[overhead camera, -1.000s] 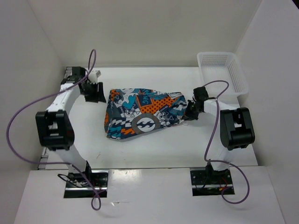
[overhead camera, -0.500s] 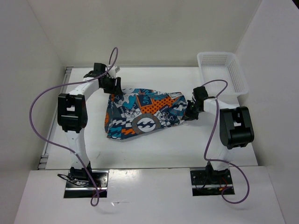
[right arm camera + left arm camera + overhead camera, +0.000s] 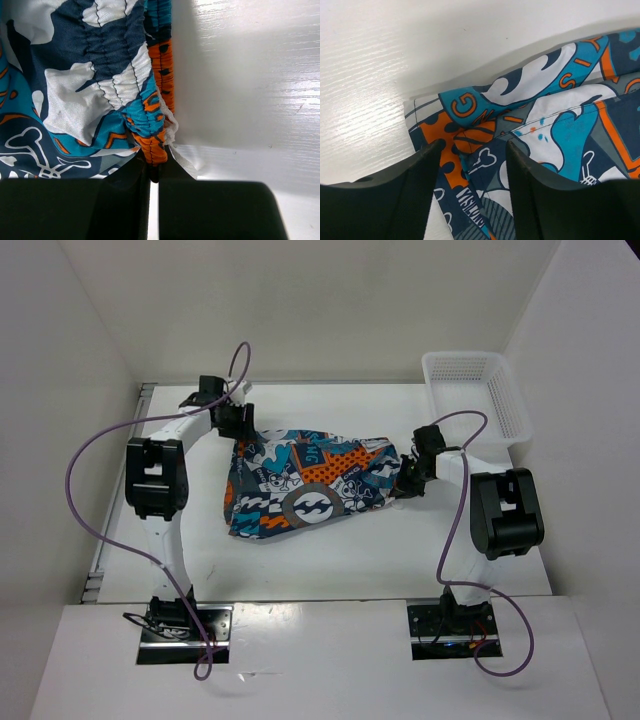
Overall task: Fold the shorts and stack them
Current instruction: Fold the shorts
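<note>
Patchwork shorts point(image 3: 305, 485) lie on the bench point(image 3: 350, 560), right fingers point(image 3: 120, 200) clamped on the waistband as anchor, left fingers point(image 3: 395, 200) apart astride a hem corner, seemingly for grasping.

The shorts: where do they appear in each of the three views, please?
Top external: shorts in the middle, on the white table.
Left wrist: centre and lower right, one corner inside the open left gripper.
Right wrist: upper left, waistband pinched by the right gripper.
Shared landmark: the white table.
</note>
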